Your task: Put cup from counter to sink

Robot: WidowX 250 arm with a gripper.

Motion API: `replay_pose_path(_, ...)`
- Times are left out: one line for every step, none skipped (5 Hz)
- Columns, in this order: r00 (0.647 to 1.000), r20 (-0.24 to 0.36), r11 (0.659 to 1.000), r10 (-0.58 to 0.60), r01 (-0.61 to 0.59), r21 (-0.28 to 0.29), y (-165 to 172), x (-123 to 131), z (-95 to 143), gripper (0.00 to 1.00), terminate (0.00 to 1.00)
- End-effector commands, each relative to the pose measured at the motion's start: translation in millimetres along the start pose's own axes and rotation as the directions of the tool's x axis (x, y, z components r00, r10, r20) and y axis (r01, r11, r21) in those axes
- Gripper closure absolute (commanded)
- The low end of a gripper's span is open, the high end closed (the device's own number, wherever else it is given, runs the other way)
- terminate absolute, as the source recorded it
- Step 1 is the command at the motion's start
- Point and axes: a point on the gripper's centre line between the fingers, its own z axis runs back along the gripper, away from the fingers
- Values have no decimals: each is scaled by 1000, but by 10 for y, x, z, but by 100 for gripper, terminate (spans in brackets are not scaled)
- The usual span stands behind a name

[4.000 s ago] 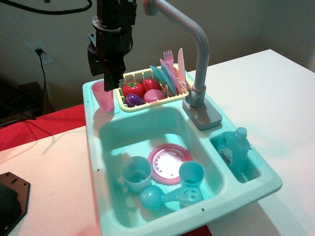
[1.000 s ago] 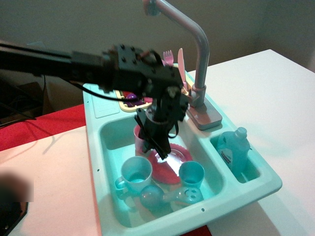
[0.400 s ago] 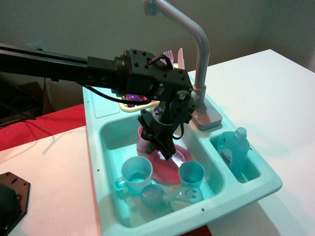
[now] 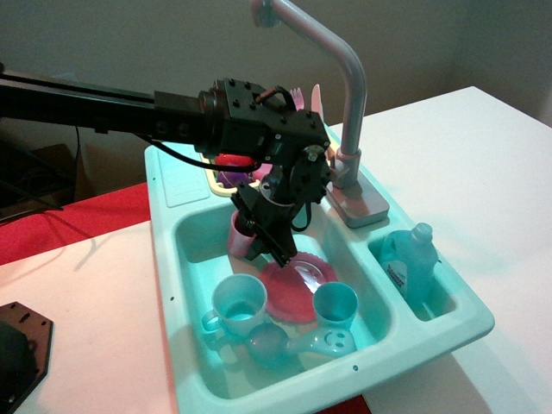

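Note:
The pink cup is down inside the sink, near the basin's back left, upright or slightly tilted. My gripper reaches down into the basin and is against the cup's right side, its fingers closed on the cup. Whether the cup's base touches the basin floor is hidden by the gripper. The counter ledge with its ribbed patch at the sink's back left has nothing on it.
In the basin lie a light-blue mug, a pink plate, a small blue tumbler and a smiley ladle. The grey faucet rises right of my arm. A soap bottle stands in the side compartment. A dish rack sits behind the basin.
The cup has been taken from the counter ledge into the basin. In the last half second my gripper and the cup shifted slightly up and to the left together.

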Motion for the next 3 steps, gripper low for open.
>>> replay_pose_path(998, 63, 998, 28, -25, -52, 199, -60, 364, 0, 0)
replay_pose_path(997, 67, 998, 27, -23, -57, 233, -99, 435, 0, 0)
replay_pose_path(996, 79, 998, 29, -24, -60, 251, -153, 511, 0, 100)
